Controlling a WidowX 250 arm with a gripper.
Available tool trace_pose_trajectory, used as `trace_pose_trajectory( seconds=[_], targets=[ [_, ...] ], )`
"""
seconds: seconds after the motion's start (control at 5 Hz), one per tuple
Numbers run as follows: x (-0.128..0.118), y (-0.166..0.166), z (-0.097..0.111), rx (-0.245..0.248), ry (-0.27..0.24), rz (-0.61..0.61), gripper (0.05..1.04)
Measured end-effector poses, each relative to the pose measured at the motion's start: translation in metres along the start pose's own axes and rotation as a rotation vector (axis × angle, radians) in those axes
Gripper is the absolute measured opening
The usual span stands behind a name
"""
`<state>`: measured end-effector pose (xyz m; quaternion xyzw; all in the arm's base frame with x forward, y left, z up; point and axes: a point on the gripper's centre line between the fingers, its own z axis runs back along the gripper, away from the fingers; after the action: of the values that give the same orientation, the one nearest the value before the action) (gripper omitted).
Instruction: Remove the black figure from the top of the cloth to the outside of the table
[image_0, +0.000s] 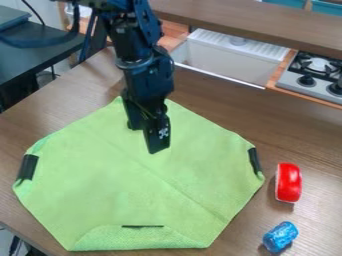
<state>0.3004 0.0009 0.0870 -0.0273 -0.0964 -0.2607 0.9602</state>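
The gripper (146, 139) hangs over the upper middle of the green cloth (127, 185), open, one finger nearer the camera than the other. Whether it touches the cloth I cannot tell. Black pieces lie at the cloth's edges: a wide black strip (27, 167) at the left, a narrower black strip (254, 160) at the right, and a thin black line (142, 226) near the folded bottom edge. Whether any of these is the black figure is unclear.
On the brown table (314, 145), right of the cloth, lie a red object (288, 183) and, nearer the camera, a blue cylindrical object (280, 236). Behind are a white sink (224, 59), a stove (308, 80) and a raised brown ledge (254, 25).
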Motion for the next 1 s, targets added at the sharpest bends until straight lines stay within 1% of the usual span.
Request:
trace_pose_trajectory(
  seconds=[0.2,0.4,0.6,0.8,1.0],
  targets=[
    [0.0,0.028,-0.001,0.048,0.026,0.126,0.999],
    [-0.008,0.052,-0.004,0.064,0.037,0.225,0.999],
    [-0.019,0.072,-0.013,0.057,0.04,0.298,0.999],
    [-0.027,0.094,-0.024,0.033,-0.004,0.36,1.0],
    [-0.024,0.102,-0.034,0.032,-0.04,0.388,0.999]
  ],
)
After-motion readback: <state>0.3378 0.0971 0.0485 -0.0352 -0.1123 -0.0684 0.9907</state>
